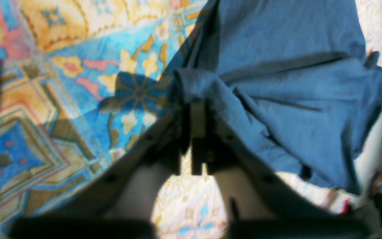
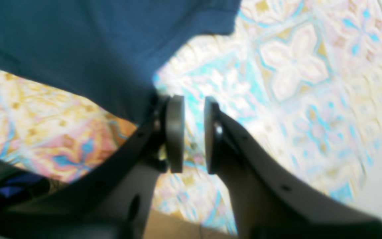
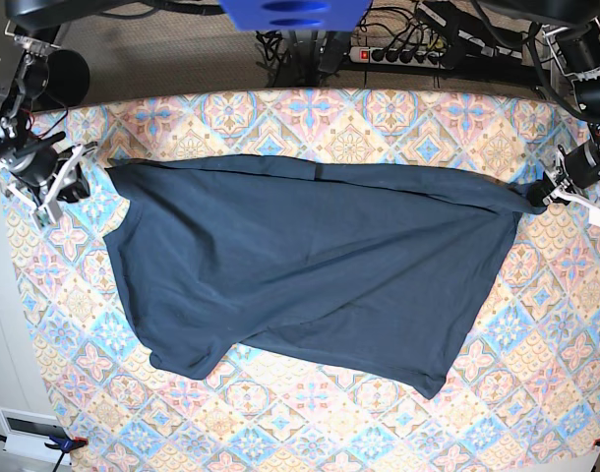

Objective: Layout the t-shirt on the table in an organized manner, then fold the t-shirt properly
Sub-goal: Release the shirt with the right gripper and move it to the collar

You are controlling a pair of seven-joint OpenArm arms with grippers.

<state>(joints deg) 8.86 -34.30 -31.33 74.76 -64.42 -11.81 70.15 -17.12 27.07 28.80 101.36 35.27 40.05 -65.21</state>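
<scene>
Close up, our right gripper [image 2: 189,134] stands parted with nothing between, our left gripper [image 1: 198,109] pinches a t-shirt [image 3: 310,265] corner — shirt spread across the table [image 3: 379,123] but skewed and wrinkled; squaring and folding remain.

Navy t-shirt [image 3: 310,261] spread on table [image 3: 536,393]

Right gripper [image 2: 189,134]: two dark grey angular fingers, each ending in narrow squared-off tip, small screw holes along finger bodies.
Left gripper [image 1: 197,116]: same dark grey build, narrow flat pads, screw holes on finger arms, blurred.
Base view: both arms black with white bracket plates near wrists, thin cables trailing.
</scene>
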